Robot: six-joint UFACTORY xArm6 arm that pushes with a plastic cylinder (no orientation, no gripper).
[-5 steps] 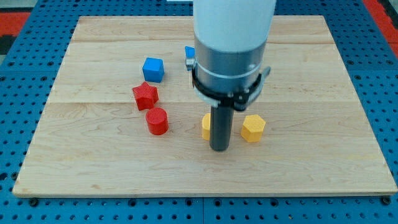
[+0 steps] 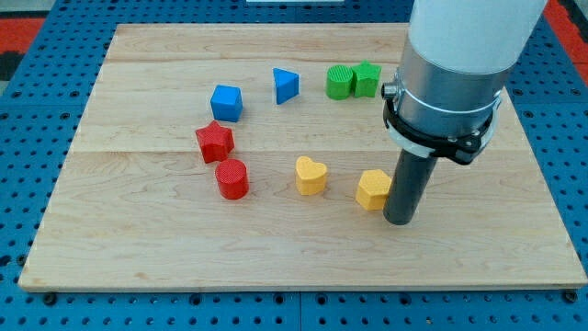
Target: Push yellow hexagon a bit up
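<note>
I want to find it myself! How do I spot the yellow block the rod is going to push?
Look at the wooden board, then at the big arm's dark rod on the view's right. Right beside my tip, on its left, sits the yellow hexagon. The other yellow block, the yellow heart, is farther left and has a rounded, notched top.

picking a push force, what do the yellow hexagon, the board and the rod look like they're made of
Yellow hexagon: looks like matte plastic, uniform colour, possibly 3D-printed; layer lines are too fine to confirm.
Board: pale wood with visible grain and plank seams, smooth, lightly sheened.
Rod: dark, smooth, plastic or metal, cannot tell which. My tip sits just at the view's right of the hexagon.
</note>
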